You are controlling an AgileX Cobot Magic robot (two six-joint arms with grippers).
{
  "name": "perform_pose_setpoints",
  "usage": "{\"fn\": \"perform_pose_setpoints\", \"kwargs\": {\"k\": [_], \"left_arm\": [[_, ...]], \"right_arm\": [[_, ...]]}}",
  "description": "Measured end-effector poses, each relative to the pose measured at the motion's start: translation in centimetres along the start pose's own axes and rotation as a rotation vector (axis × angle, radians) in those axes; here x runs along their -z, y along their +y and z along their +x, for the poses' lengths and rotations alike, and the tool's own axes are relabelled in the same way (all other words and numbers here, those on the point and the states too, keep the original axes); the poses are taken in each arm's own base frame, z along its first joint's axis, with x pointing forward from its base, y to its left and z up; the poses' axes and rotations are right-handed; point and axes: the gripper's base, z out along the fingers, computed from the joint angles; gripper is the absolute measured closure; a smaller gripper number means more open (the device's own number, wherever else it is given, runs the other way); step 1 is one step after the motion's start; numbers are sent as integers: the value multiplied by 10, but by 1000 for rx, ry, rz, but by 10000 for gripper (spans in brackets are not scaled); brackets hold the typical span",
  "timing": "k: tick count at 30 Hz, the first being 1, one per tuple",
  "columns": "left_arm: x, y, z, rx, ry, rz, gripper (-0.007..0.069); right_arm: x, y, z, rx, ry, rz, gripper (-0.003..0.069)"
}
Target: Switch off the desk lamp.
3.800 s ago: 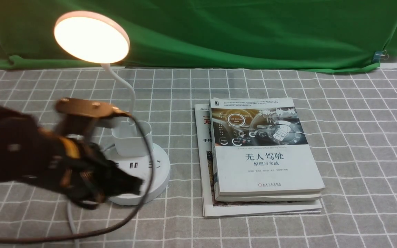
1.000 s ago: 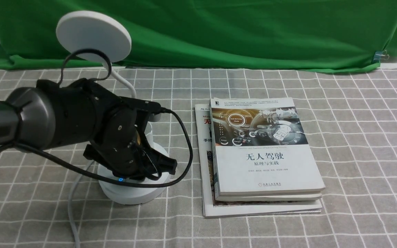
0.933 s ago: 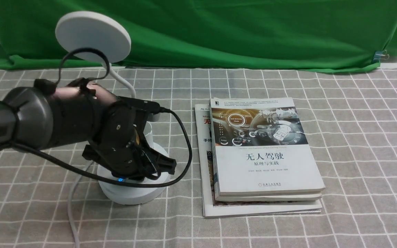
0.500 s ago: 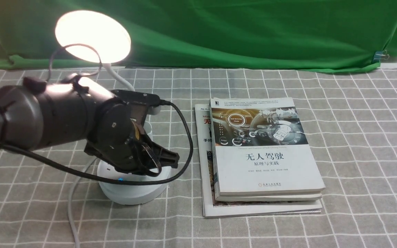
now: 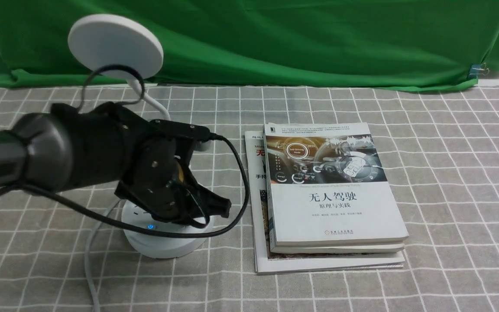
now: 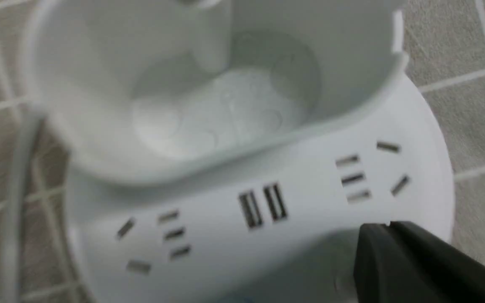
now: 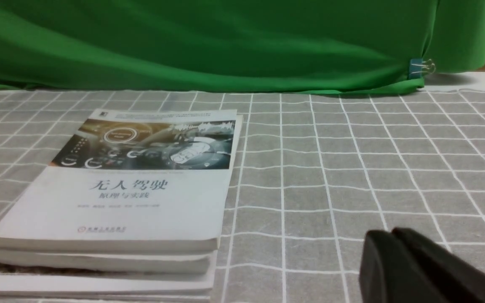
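See the desk lamp [image 5: 115, 45] upright on the checked cloth [image 5: 448, 173], toward the robot's left, with its disc head dark. Looks switched off, so probably past the button press, at the checking or backing-away step. Shows a small blue power mark [image 5: 150, 226] glowing on the base [image 5: 163, 249], probably just a standby light and no proof of a lit head.

Calls next, by best judgement, for a straight lift away from the base without a second tap. Risks relighting the head with a further press, or snagging the bendy neck [image 5: 156, 105] or the cup holder [image 6: 251, 155] with the arm's looping cable [image 5: 241, 208] on the way out.

Reaches over the base with the left gripper [image 6: 387, 225], fingertips together and nothing held between them. Points down near the button side of the base, past the sockets, with the lamp outside the jaws rather than between them. Cannot tell from these views about actual contact with a button.

Keeps the right gripper [image 7: 390, 231] well apart from the lamp, likewise narrowed to no visible gap, and empty. Leaves the stacked books [image 5: 336, 208] between lamp and right side, well out of the task.
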Motion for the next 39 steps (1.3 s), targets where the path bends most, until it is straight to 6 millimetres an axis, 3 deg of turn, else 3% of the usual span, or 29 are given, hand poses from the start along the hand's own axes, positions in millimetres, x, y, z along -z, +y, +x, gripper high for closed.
{"fn": "perform_pose_setpoints", "kwargs": {"k": [6, 9, 19, 28, 35, 39], "left_arm": [[46, 1, -5, 16, -111, 27, 624], [62, 2, 3, 22, -155, 53, 624], [60, 14, 73, 71, -153, 97, 624], [95, 29, 136, 108, -463, 186, 624], [130, 37, 161, 106, -741, 252, 624], [140, 39, 166, 91, -808, 260, 624]], "right_arm": [[0, 0, 0, 0, 0, 0, 618], [0, 0, 0, 0, 0, 0, 618], [0, 0, 0, 0, 0, 0, 618], [0, 0, 0, 0, 0, 0, 618], [0, 0, 0, 0, 0, 0, 618], [0, 0, 0, 0, 0, 0, 618]]}}
